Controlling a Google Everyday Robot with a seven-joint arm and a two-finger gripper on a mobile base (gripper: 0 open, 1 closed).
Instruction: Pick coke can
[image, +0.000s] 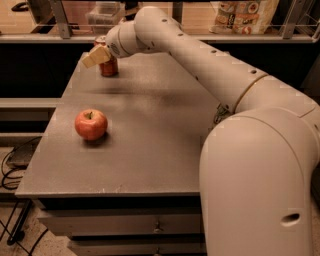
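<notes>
Gripper: the gripper (94, 56) is up at the far left part of the surface, at the end of the long arm. Its tan tip sits right in front of the middle of the coke can.
Jaws: I cannot tell if they are open, closed, or holding the can.
Coke can: the coke can (109, 68) is small and red. It stands up straight near the far left corner of the surface. Its middle is partly hidden behind the gripper. I cannot tell if the two are touching.
Apple: a red apple (91, 124) sits on the left side of the surface, closer to the front. It is well apart from the can.
Surface: the surface (150, 135) is flat and gray.
Arm: the big white arm (210, 65) starts at the right front and stretches across the surface to the far left.
Drawers: gray drawers (120, 225) are under the front edge of the surface.
Cables: dark cables (10, 167) lie low down on the left, beside the surface.
Bags: some printed bags (245, 15) stand on a shelf at the back right.
</notes>
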